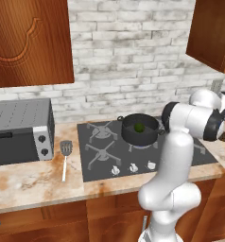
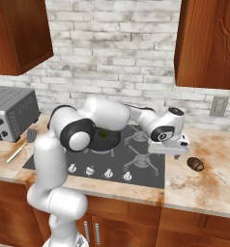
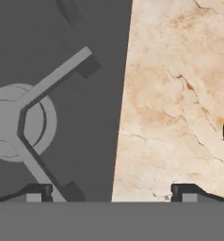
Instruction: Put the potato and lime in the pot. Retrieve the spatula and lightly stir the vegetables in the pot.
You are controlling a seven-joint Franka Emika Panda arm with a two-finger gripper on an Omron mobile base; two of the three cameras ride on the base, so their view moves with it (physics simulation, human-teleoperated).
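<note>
With the lime [image 1: 139,127] already in the pot [image 1: 140,129] on the middle burner, the tool [image 2: 177,155] hangs wide open and empty just left of the potato [image 2: 195,164] on the right tabletop [image 2: 213,185], so it must next shift right and descend.

One pot [image 1: 140,128] is sitting at the middle of the left base view, one lime [image 1: 138,126] inside it. One spatula [image 1: 65,156] is lying lower left, beside one toaster oven [image 1: 21,131]. One potato [image 2: 195,164] is lying right of centre in the right base view.
</note>
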